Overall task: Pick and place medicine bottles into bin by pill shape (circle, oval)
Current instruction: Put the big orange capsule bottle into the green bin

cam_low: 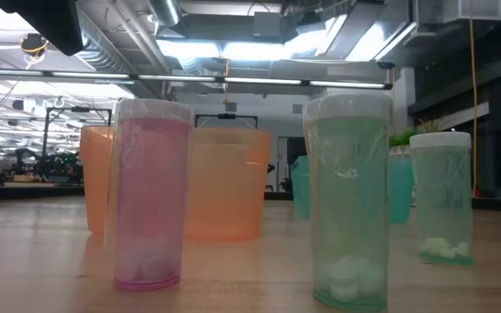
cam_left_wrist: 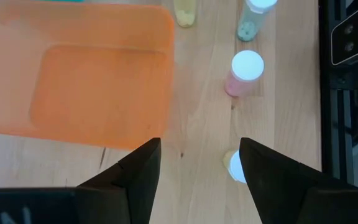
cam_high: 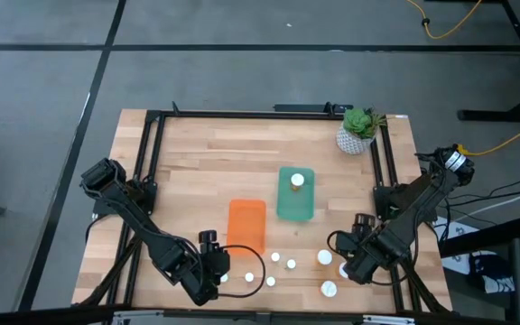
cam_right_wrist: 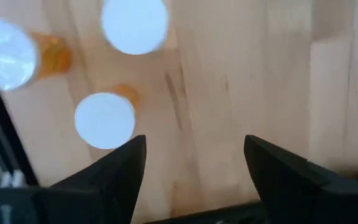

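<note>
Several white-capped medicine bottles stand on the wooden table near its front edge (cam_high: 275,258). One more stands upright in the green bin (cam_high: 296,181). My left gripper (cam_high: 218,267) is open and well above the table, just near of the orange bin (cam_left_wrist: 79,74). A pink bottle (cam_left_wrist: 246,70) stands ahead of it, and a small bottle (cam_left_wrist: 234,165) stands close beside one fingertip. My right gripper (cam_high: 347,258) is open among the right-hand bottles. An orange bottle's white cap (cam_right_wrist: 104,120) is just outside one of its fingers, with two more (cam_right_wrist: 134,23) beyond.
The green bin (cam_high: 307,212) stands behind and right of the orange bin (cam_high: 246,226). A potted plant (cam_high: 357,129) stands at the far right corner. A black frame (cam_high: 156,162) runs along the table's sides. In the low view, pink (cam_low: 150,204) and green (cam_low: 350,204) bottles stand upright.
</note>
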You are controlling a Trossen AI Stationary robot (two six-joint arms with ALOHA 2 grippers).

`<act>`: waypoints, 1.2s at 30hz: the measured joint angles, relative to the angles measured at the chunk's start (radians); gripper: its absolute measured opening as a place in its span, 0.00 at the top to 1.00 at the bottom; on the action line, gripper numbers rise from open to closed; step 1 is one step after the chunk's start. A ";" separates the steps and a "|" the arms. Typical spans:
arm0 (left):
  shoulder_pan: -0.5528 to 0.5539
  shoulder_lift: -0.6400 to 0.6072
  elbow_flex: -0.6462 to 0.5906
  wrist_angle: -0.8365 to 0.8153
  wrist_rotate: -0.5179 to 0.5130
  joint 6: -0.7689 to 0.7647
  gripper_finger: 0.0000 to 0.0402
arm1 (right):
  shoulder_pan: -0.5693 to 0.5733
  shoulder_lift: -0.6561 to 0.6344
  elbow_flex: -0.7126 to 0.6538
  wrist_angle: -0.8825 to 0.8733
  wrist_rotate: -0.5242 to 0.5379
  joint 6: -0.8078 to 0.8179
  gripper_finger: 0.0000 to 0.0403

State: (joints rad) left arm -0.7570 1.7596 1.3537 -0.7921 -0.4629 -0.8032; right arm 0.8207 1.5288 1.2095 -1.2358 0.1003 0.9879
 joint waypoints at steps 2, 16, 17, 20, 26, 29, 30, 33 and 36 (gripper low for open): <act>0.000 0.000 0.000 0.000 0.000 0.000 0.47 | 0.000 0.000 0.000 0.019 0.014 -0.085 0.32; 0.000 0.000 0.000 0.000 0.000 -0.002 0.47 | -0.067 0.100 0.000 0.139 0.028 -0.313 0.32; 0.000 0.000 0.000 0.000 0.000 -0.002 0.47 | -0.073 0.110 0.000 0.147 0.008 -0.322 0.32; 0.000 0.000 0.000 0.000 0.000 -0.002 0.47 | -0.086 0.145 0.000 0.157 -0.052 -0.344 0.32; 0.000 0.000 0.000 0.000 0.000 -0.002 0.47 | -0.101 0.200 0.000 0.219 -0.057 -0.393 0.32; 0.000 0.000 0.000 0.000 0.000 -0.002 0.47 | -0.113 0.213 0.000 0.240 -0.057 -0.395 0.32; 0.000 0.000 0.000 0.000 0.000 -0.002 0.47 | -0.116 0.218 0.000 0.246 -0.057 -0.395 0.32; 0.000 0.000 0.000 0.000 0.000 -0.002 0.47 | -0.124 0.233 0.000 0.261 -0.046 -0.397 0.32; 0.000 0.000 0.000 0.000 0.000 -0.002 0.47 | -0.131 0.248 0.000 0.286 -0.042 -0.417 0.32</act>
State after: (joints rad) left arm -0.7570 1.7596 1.3537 -0.7918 -0.4629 -0.8051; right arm 0.6896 1.7769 1.2098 -0.9496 0.0586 0.5708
